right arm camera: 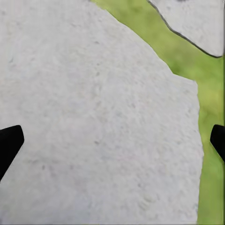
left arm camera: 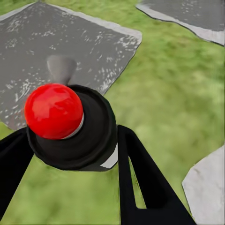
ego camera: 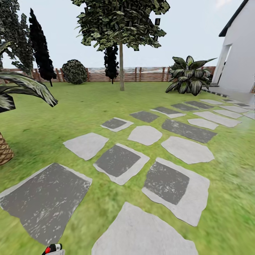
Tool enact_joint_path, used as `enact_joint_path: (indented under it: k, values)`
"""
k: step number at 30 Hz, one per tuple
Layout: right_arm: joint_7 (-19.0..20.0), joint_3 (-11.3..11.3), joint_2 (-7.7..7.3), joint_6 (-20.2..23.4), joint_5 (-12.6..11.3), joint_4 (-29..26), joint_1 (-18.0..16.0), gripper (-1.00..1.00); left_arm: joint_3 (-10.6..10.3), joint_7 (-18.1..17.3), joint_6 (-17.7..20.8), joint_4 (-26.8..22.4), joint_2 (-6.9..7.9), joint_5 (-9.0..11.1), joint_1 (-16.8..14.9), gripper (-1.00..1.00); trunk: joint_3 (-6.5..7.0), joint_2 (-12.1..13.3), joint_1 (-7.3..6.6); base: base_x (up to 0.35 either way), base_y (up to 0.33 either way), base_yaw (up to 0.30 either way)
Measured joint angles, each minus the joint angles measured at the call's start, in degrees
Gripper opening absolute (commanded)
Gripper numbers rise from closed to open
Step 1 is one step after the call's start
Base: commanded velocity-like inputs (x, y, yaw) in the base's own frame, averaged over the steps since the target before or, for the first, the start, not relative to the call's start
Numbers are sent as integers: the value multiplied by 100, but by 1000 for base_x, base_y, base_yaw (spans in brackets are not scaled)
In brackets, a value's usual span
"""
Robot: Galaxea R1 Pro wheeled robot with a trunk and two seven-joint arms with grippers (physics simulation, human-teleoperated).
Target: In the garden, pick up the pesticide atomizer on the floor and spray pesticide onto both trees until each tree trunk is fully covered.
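Holding pesticide atomizer (left arm camera: 70, 126) in closed left pincer (left arm camera: 70, 154); right pincer (right arm camera: 112, 140) wide, empty; tree trunk (ego camera: 121, 67) distant, unsprayed.

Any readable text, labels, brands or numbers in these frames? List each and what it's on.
None readable.
The pesticide atomizer in the left gripper shows a sliver of white label, too little of it visible to read any print.
Paving stones, fence and white house wall: no signs or numbers visible.
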Motion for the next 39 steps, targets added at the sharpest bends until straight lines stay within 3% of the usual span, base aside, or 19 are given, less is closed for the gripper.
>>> enact_joint_path:
  k: [39]
  values:
    - [0, 0, 0, 0, 0, 0, 0, 100, 2, -4, 3, 7, -3, -8, -1, -100, 0, 0, 0, 341, 0, 0]
